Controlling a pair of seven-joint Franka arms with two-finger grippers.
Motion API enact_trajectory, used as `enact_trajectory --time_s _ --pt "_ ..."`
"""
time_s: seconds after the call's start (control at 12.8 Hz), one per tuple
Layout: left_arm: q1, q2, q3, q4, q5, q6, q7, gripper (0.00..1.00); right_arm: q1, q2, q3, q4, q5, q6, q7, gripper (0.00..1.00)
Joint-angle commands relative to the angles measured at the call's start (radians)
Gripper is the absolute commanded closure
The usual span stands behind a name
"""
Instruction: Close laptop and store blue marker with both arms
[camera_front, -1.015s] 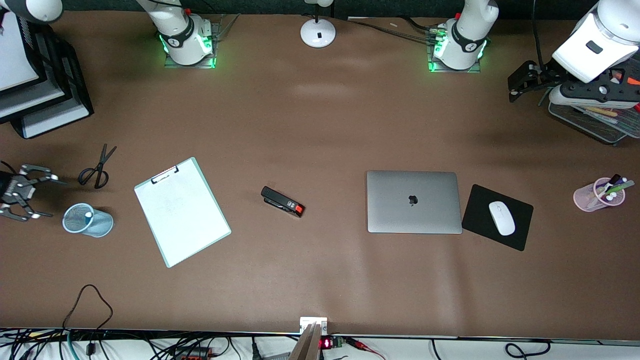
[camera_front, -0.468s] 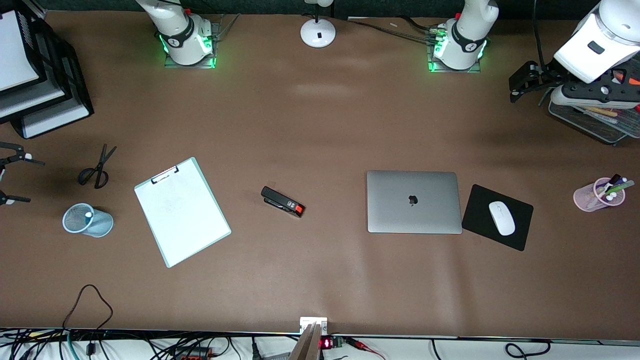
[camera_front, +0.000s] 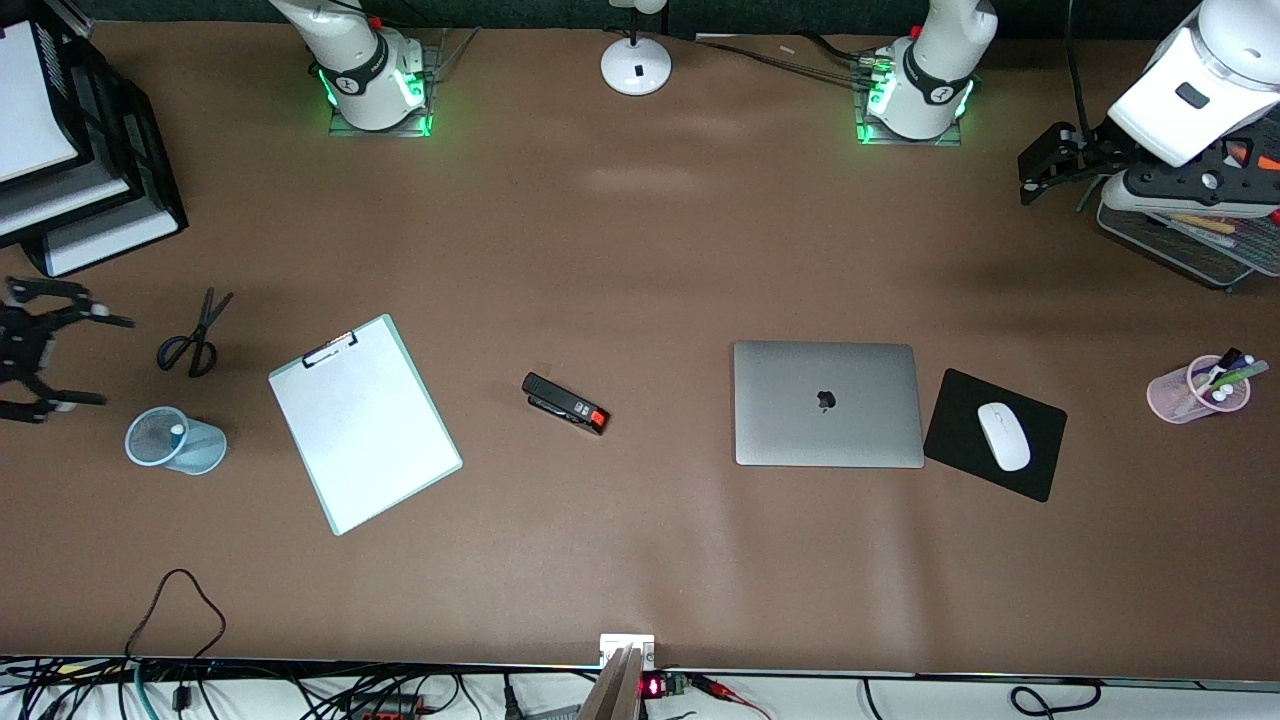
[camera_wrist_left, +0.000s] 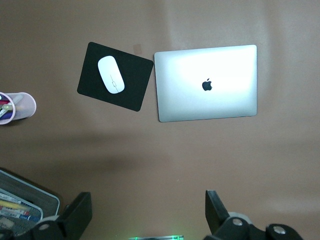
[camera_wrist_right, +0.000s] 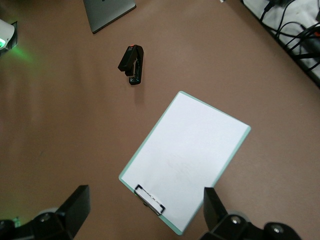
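The silver-grey laptop (camera_front: 825, 403) (camera_wrist_left: 206, 82) lies closed on the table, apple logo up; one corner of it (camera_wrist_right: 107, 12) shows in the right wrist view. A light-blue mesh cup (camera_front: 190, 445) stands at the right arm's end of the table. A small white end (camera_front: 177, 430) pokes up inside it, which I take for the blue marker; its blue body is mostly hidden. My right gripper (camera_front: 115, 361) (camera_wrist_right: 145, 207) hangs open and empty over the table's end, beside the scissors and the cup. My left gripper (camera_front: 1035, 170) (camera_wrist_left: 147, 212) is open and empty, next to the mesh tray.
Scissors (camera_front: 195, 335), a clipboard (camera_front: 362, 420) (camera_wrist_right: 187, 160) and a black stapler (camera_front: 565, 402) (camera_wrist_right: 132, 64) lie between cup and laptop. A white mouse (camera_front: 1003, 436) sits on a black pad (camera_front: 1040, 470). A pink pen cup (camera_front: 1200, 390), a mesh tray (camera_front: 1180, 240) and stacked paper trays (camera_front: 70, 160) stand at the ends.
The right gripper, open all along, has drawn away from the blue mesh cup, slipped toward the picture's edge, and now hangs beside the scissors. The left arm has barely moved.
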Motion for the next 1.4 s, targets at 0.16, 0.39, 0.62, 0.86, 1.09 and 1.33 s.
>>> enact_trajectory --time_s 0.16,0.39,0.62,0.86,1.09,1.33 --pt "0.011 -0.005 0.004 -0.008 -0.026 0.008 0.028 0.0 0.105 -0.071 -0.006 -0.059 -0.122 0.021 0.312 0.0" --pt "0.013 -0.005 0.004 -0.01 -0.026 0.008 0.028 0.0 0.2 -0.172 -0.006 -0.161 -0.271 0.076 0.543 0.0" --pt "0.013 -0.004 0.004 -0.01 -0.026 0.009 0.028 0.0 0.26 -0.246 -0.007 -0.247 -0.299 0.069 0.844 0.0" --pt "0.013 -0.004 0.004 -0.01 -0.026 0.009 0.028 0.0 0.271 -0.272 -0.007 -0.256 -0.364 0.041 1.008 0.0" --pt "0.013 -0.004 0.003 -0.013 -0.026 0.009 0.028 0.0 0.263 -0.322 -0.01 -0.252 -0.43 -0.072 1.263 0.0" --pt "0.013 -0.004 0.003 -0.014 -0.026 0.009 0.028 0.0 0.252 -0.384 -0.012 -0.252 -0.588 -0.123 1.285 0.0"
